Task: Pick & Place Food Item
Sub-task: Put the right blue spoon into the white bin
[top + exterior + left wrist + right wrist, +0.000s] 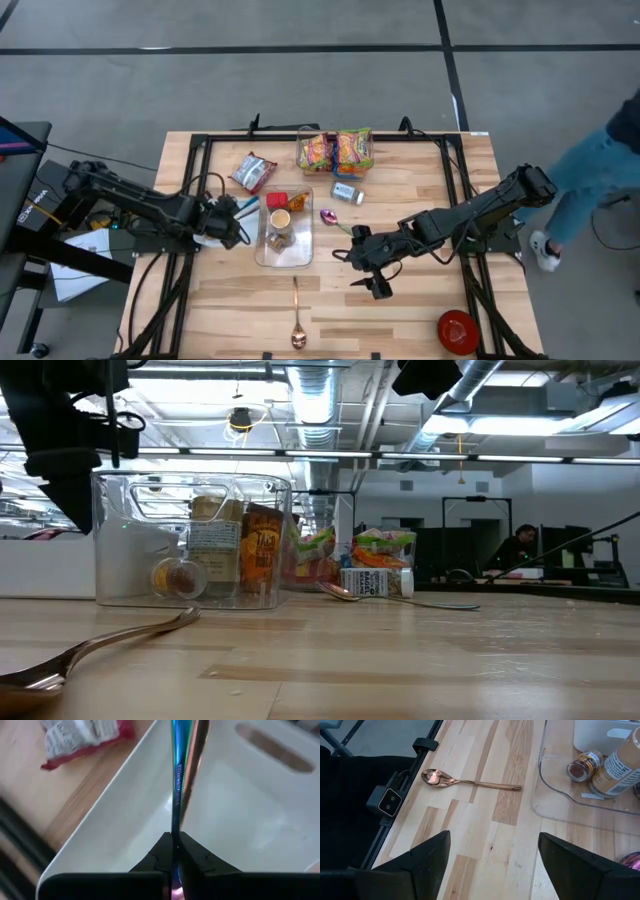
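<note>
Food jars [279,228] stand inside the clear bin [262,256].

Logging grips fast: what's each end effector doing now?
Left end effector: shut on iridescent utensil.
Right end effector: open, empty.

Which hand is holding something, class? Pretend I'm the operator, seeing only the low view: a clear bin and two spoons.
Observer: The left hand is shut on a thin iridescent utensil handle.
Operator: What lies under it?
Observer: A white tub, beside the clear bin.
Operator: And the right hand?
Observer: The right hand is open and empty, above bare table near the copper spoon.
</note>
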`<control>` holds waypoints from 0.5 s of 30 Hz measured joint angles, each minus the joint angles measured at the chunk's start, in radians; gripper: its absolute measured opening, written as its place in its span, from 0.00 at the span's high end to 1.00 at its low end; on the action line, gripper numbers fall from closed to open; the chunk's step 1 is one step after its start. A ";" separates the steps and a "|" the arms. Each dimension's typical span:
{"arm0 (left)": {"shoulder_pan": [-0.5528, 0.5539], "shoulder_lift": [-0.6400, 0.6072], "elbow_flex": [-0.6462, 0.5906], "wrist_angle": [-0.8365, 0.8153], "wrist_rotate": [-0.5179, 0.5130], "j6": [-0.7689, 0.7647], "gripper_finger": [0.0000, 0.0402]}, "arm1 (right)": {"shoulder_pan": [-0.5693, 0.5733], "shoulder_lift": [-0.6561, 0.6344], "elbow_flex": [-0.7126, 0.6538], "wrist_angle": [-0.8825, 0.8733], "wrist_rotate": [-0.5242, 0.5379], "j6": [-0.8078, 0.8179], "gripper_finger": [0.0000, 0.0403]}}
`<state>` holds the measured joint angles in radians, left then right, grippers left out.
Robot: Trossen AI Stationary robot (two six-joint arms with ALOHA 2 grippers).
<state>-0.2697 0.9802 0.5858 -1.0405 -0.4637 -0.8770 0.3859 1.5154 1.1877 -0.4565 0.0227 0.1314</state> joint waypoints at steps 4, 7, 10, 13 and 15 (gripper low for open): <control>-0.025 0.000 0.000 -0.009 0.001 -0.028 0.99 | 0.000 0.000 0.000 0.000 0.000 0.001 0.27; -0.045 0.000 -0.004 -0.025 0.003 -0.050 0.99 | 0.000 0.000 0.000 0.000 0.000 0.008 0.27; -0.057 0.000 -0.033 -0.026 0.010 -0.075 0.98 | 0.000 0.000 0.000 0.000 0.000 0.008 0.27; -0.059 0.000 -0.064 -0.023 0.025 -0.100 0.96 | 0.000 0.000 0.000 0.000 0.000 0.007 0.27; -0.059 0.000 -0.070 -0.010 0.028 -0.102 0.93 | 0.000 0.000 0.000 0.000 0.000 0.007 0.27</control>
<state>-0.3286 0.9806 0.5159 -1.0502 -0.4355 -0.9791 0.3859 1.5154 1.1877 -0.4564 0.0227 0.1382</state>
